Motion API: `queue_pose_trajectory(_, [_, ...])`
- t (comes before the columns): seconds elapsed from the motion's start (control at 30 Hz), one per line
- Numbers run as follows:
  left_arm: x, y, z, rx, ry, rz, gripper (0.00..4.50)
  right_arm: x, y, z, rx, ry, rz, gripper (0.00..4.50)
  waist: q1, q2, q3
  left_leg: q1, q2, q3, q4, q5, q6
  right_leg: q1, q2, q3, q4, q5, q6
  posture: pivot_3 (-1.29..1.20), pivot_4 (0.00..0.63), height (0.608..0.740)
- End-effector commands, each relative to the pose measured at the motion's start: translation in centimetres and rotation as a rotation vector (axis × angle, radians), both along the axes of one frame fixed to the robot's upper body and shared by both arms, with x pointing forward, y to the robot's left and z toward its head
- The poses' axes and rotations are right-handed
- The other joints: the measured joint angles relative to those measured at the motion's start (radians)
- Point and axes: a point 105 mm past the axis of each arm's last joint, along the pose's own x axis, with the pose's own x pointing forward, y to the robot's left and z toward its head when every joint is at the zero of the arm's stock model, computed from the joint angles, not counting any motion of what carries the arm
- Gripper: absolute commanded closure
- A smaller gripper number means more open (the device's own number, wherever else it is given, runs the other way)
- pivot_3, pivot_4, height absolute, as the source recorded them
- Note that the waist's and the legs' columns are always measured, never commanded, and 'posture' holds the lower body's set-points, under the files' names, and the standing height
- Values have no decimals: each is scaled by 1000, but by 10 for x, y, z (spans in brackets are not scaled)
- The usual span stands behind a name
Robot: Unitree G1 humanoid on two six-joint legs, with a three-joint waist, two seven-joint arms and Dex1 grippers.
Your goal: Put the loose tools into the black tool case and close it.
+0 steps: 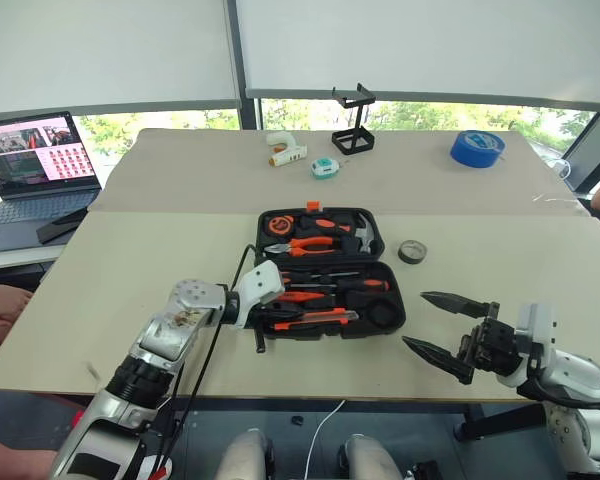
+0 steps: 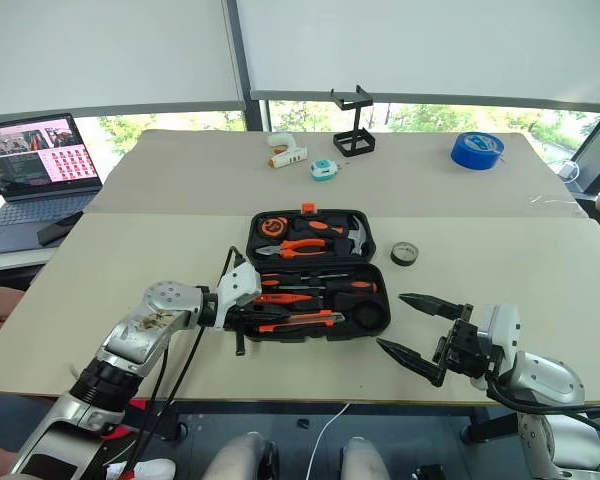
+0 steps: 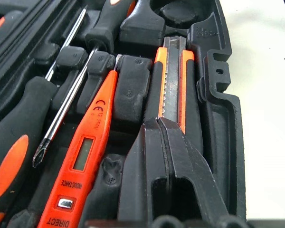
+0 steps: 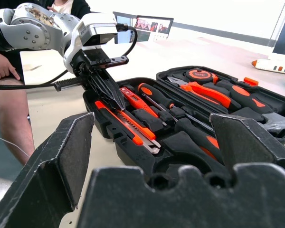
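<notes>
From the head views, the black tool case (image 1: 325,272) lies open near the middle of the surface (image 1: 160,260), closer to its near edge, with the lid half toward the far edge. The left pincer (image 2: 242,322) is pressed together and pokes into the case's near-left corner, over the utility knife (image 2: 298,320). The right pincer (image 1: 448,326) hangs spread wide and empty off the case's right side, near the surface's near edge. The small dark tape roll (image 1: 412,251) is not yet packed: it sits on the surface just beside the case's right edge.

In the left wrist view, the closed fingertips (image 3: 168,152) rest on or just above the utility knife (image 3: 173,85), which lies along its slot by the case wall. Beside it sit the slim all-orange voltage tester (image 3: 88,152) and a black-and-orange-handled screwdriver (image 3: 12,156), both apparently in their slots. The step looks like seating the knife; a good press would go straight down along its length, so that the blade end does not lift out.

In the right wrist view, the left pincer (image 4: 109,92) points down onto the knife's far end. The round recess near the case's right end looks vacant, probably for the roll. The spread right pincer is well placed to fetch it next; only then should the lid be closed.
</notes>
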Motion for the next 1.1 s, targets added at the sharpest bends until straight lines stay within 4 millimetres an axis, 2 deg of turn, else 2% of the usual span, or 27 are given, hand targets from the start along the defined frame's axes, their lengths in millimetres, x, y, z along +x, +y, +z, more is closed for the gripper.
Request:
queue_pose_trajectory(0.03, [-10, 15, -22, -11, 35, 34, 4493, 0, -6, 9, -12, -47, -26, 0, -2, 0, 0, 0, 0, 0, -1, 0, 0, 0, 0, 0, 0, 0, 0, 0, 150, 740])
queue_pose_trajectory(0.17, [1, 25, 26, -245, -163, 81, 4493, 2, -23, 12, 17, -54, -116, 0, -4, -2, 2, 0, 0, 1, -4, 0, 0, -2, 0, 2, 0, -1, -1, 0, 150, 740])
queue_pose_trajectory(0.23, [-7, 35, 61, -411, -244, 75, 3973, 3, -44, 13, 46, -55, -219, 0, -3, -5, 6, -1, 1, 0, -4, 0, 0, -4, 0, 2, 0, -1, -2, 0, 150, 740])
queue_pose_trajectory(0.27, [-10, 41, 73, -452, -270, 84, 3851, 3, -54, 12, 49, -56, -262, 0, -3, -8, 8, -2, 1, 0, -4, 0, 0, -4, 0, 2, 0, -1, -2, 0, 150, 740])
queue_pose_trajectory(0.3, [-13, 50, 80, -471, -275, 105, 3418, 3, -66, 9, 50, -50, -323, 0, -2, -10, 9, -3, 2, 1, -4, 0, 0, -6, 0, 2, 0, -1, -2, 0, 150, 740])
queue_pose_trajectory(0.33, [-16, 56, 83, -472, -275, 120, 3078, 2, -74, 7, 49, -46, -359, 0, -2, -12, 10, -5, 2, 1, -4, 0, 0, -7, -1, 2, -1, -1, -2, 0, 150, 740])
queue_pose_trajectory(0.43, [-30, 90, 86, -495, -269, 197, 1918, -4, -109, -6, 22, -41, -544, 0, -3, -12, 11, -5, 2, 1, -6, 0, 0, -7, -2, 2, -3, 0, -1, 0, 150, 740])
queue_pose_trajectory(0.57, [-40, 124, 82, -484, -267, 297, 620, -11, -128, -19, -19, -29, -654, 0, -5, -12, 12, -5, 1, 2, -9, -1, 1, -7, -3, 2, -4, -1, -1, 0, 150, 740])
queue_pose_trajectory(0.6, [-42, 132, 82, -484, -265, 321, 144, -11, -129, -21, -39, -24, -665, 0, -5, -12, 12, -4, 1, 2, -9, -1, 1, -7, -3, 1, -4, -1, -1, 0, 150, 740])
queue_pose_trajectory(0.63, [-45, 137, 80, -475, -253, 324, 39, -8, -129, -21, -59, -17, -671, 0, -5, -12, 12, -4, 1, 2, -9, 0, 1, -7, -3, 2, -4, -1, -1, 0, 150, 740])
queue_pose_trajectory(0.7, [-48, 139, 79, -473, -237, 316, 39, 0, -128, -19, -83, -12, -667, 0, -6, -12, 12, -4, 2, 2, -9, 0, 1, -7, -3, 2, -4, -2, -2, 0, 150, 740])
queue_pose_trajectory(0.8, [-50, 132, 85, -496, -251, 277, 39, 21, -118, -6, -120, -10, -599, 0, -10, -11, 13, -3, 2, 3, -9, 0, 0, -7, -3, 2, -4, -3, -5, 0, 150, 740])
queue_pose_trajectory(0.83, [-50, 128, 86, -505, -247, 262, 39, 30, -114, -2, -143, 3, -564, 0, -13, -11, 14, -3, 2, 3, -8, 0, 0, -7, -4, 3, -4, -4, -5, 0, 150, 740])
queue_pose_trajectory(0.9, [-47, 116, 88, -506, -266, 228, 39, 67, -95, 14, -268, 38, -438, 0, -21, -11, 15, -3, 1, 4, -8, 0, 1, -8, -3, 4, -4, -3, -4, 0, 150, 740])
queue_pose_trajectory(0.97, [-42, 107, 89, -512, -280, 217, 39, 94, -83, 26, -379, 53, -370, 0, -29, -9, 20, -1, 0, 6, -8, 0, 1, -8, -3, 8, -4, -1, -4, 0, 150, 740])
queue_pose_trajectory(1.1, [-43, 88, 88, -521, -251, 154, 39, 125, -60, 28, -550, 133, -233, 0, -22, -15, 19, -5, 0, 4, -12, 0, 2, -13, 2, 8, -4, 1, -2, 0, 150, 740])
